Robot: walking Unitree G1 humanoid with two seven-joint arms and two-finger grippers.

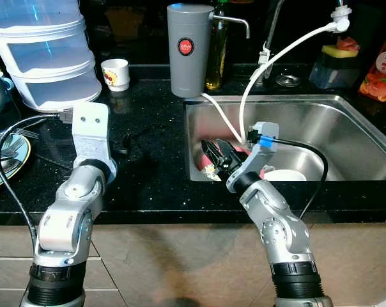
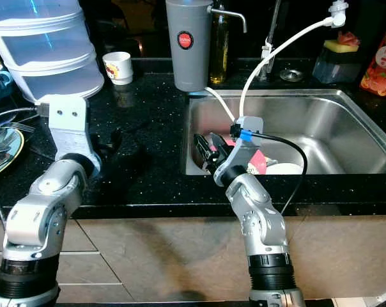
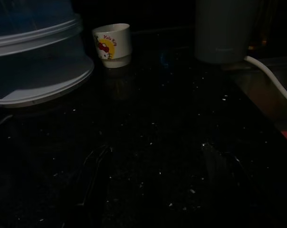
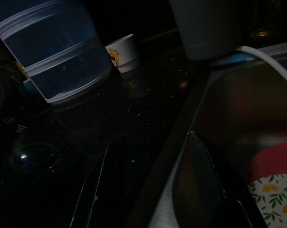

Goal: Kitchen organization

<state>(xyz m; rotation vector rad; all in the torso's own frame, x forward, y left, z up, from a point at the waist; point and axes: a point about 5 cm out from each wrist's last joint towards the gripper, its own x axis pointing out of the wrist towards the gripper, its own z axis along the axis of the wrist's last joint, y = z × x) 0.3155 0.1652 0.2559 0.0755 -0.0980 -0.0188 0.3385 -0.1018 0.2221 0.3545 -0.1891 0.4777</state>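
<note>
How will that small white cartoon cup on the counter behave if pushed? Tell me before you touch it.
The small white cup looks ceramic, so probably rigid and breakable if knocked. It stands upright, short and wide, so it likely slides across the glossy black counter rather than tipping. It seems light for the left gripper.

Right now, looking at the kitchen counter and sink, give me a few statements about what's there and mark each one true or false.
1. The white cup stands on the black counter. True.
2. The right end effector is above the plate of cutlery. False: it reaches over the left end of the sink; the plate lies at the counter's far left.
3. A white hose runs down into the sink. True.
4. The grey canister stands inside the sink. False: it stands on the counter behind the sink's left corner.
5. The left end effector grips the cup. False: it is over bare counter, apart from the cup.
</note>
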